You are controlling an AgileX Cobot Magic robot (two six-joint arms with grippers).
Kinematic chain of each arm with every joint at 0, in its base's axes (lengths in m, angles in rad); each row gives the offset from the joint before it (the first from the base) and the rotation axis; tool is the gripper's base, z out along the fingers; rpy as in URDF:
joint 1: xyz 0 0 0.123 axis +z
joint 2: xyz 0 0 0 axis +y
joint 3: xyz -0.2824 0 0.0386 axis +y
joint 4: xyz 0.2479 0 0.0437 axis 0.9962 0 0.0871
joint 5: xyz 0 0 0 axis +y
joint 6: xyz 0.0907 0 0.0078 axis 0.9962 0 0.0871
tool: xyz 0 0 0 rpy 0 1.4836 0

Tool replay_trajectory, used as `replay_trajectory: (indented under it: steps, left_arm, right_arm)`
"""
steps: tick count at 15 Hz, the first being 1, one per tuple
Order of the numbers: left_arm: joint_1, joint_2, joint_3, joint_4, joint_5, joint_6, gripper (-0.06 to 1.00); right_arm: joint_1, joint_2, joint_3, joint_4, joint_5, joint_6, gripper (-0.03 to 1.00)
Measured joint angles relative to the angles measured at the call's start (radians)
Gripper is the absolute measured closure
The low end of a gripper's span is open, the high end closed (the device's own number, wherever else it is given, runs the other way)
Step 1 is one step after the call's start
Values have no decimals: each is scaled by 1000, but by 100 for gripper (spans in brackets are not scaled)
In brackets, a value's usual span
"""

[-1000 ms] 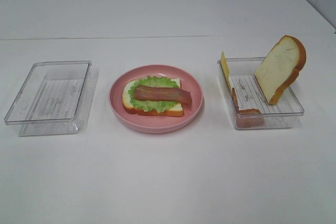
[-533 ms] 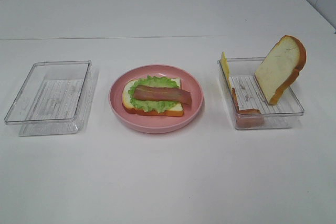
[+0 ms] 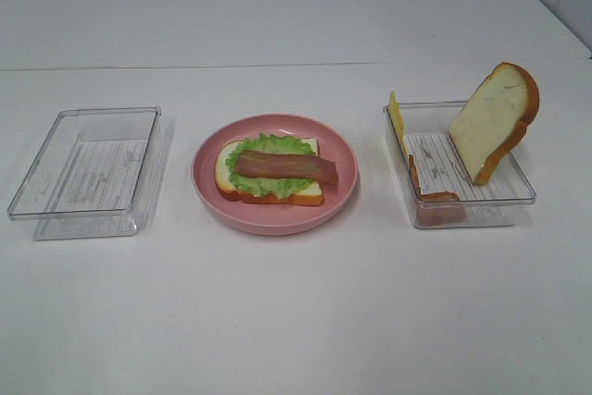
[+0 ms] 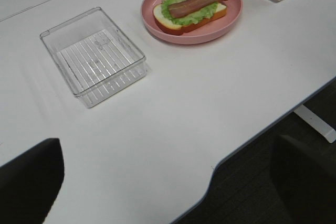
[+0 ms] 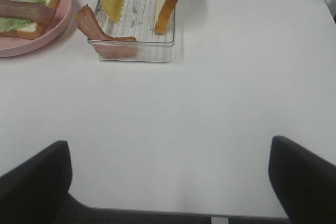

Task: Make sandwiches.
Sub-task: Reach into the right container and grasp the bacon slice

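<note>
We note the left fingers (image 4: 31,182) and right fingers (image 5: 34,182) each spread wide, gripping nothing, above the bench (image 3: 296,321). The half-built sandwich (image 3: 270,173) (bread, lettuce, bacon) lies on the pink plate (image 3: 208,193). Right of the plate: clear tray (image 3: 495,215) holding a leaning bread slice (image 3: 490,122), cheese slice (image 3: 396,116) and bacon strip (image 3: 439,208). Left of the plate: second tray (image 3: 92,224).

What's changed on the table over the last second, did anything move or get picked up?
Nothing visibly changed. The bacon-topped sandwich lies on the pink plate as before; the bread slice, cheese and spare bacon remain in the right tray.
</note>
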Motion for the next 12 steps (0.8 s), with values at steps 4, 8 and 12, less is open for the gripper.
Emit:
replay_trajectory:
  steps: [4,8,12]
  left_arm:
    - [0,-4,16,25,-7,-8,-5]
    - [0,-4,16,20,-16,-32,-5]
    - [144,-47,16,-15,-26,-57,-5]
  right_arm:
    - [0,0,0,0,0,0,-1]
    - [0,0,0,0,0,0,-1]
    - [0,0,0,0,0,0,-1]
